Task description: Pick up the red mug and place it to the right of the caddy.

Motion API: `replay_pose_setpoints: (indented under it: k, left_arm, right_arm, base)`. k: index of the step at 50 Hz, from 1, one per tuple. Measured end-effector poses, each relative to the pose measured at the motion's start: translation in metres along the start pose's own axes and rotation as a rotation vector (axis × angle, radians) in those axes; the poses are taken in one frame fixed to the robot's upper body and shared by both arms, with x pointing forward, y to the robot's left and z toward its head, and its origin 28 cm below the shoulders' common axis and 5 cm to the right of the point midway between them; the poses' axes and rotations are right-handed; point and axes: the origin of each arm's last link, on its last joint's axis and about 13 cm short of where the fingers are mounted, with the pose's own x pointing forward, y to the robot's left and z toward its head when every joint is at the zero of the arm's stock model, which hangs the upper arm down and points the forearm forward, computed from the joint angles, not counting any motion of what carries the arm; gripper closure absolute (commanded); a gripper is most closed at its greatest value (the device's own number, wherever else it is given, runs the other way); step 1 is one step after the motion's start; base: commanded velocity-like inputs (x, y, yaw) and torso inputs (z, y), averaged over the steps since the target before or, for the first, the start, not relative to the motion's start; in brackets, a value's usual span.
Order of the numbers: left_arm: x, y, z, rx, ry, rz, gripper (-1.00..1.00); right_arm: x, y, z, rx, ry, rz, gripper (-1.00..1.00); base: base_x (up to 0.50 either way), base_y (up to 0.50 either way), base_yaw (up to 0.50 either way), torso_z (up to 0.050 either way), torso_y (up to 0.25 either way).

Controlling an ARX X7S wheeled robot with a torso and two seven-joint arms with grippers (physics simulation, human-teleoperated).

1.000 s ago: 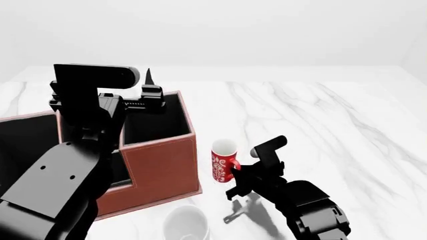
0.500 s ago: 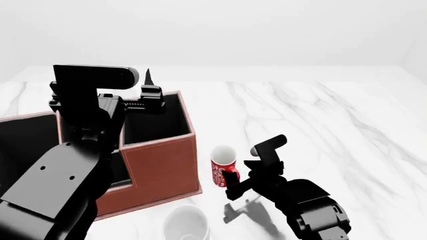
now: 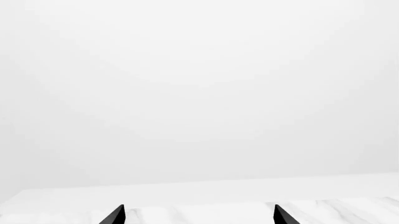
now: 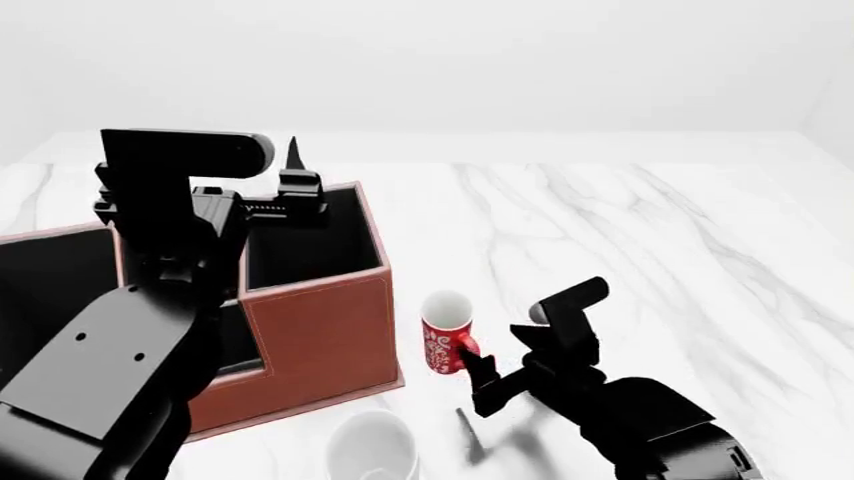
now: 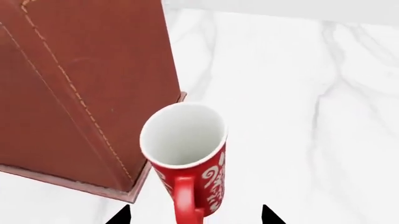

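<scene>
Mug (image 4: 447, 333), red with white pattern, upright on the counter (image 4: 641, 230), just right of the caddy's near right corner, close beside its wall without clearly touching. Long axis vertical, mouth up, white inside and empty as seen from the right wrist view (image 5: 184, 135). Handle (image 5: 185, 198) pointing toward the near right, straight at the right hand (image 4: 478, 385).

Right hand by far the nearer of the 2: just near and right of the mug, a little lower in the head view, fingertips (image 5: 121, 215) spread wide with the handle lined up between them, gripping nothing. Already to the right of the caddy as the task words it, so fitting either a grasp about to close or a hand just opened after setting down; impossible to settle from this alone.

Caddy (image 4: 320, 330): brown leather box, open top, dark compartments, nothing visible inside the far right one; the near ones partly hidden by the left arm.

Left hand (image 4: 298, 175) held high above the caddy's far edge, well apart from the mug, fingertips (image 3: 115, 215) wide apart and empty, facing only counter and blank wall.

White cup (image 4: 374, 445) at the near edge, upright, contents not discernible.
</scene>
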Motion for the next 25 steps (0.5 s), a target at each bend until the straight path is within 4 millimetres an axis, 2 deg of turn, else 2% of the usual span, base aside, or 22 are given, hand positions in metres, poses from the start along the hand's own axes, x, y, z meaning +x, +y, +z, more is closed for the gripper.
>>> replay_pose_setpoints:
  k: [11, 25]
  left_arm:
    - [0.0, -0.001, 0.001, 0.001, -0.001, -0.002, -1.0]
    - [0.001, -0.001, 0.001, 0.001, -0.003, -0.006, -1.0]
  right_arm:
    - [-0.064, 0.011, 0.006, 0.019, -0.154, -0.025, -1.0]
    - [-0.111, 0.023, 0.047, 0.067, -0.564, -0.081, -1.0]
  base:
    - [0.0, 0.0, 0.0, 0.0, 0.0]
    - [0.0, 0.0, 0.0, 0.0, 0.0]
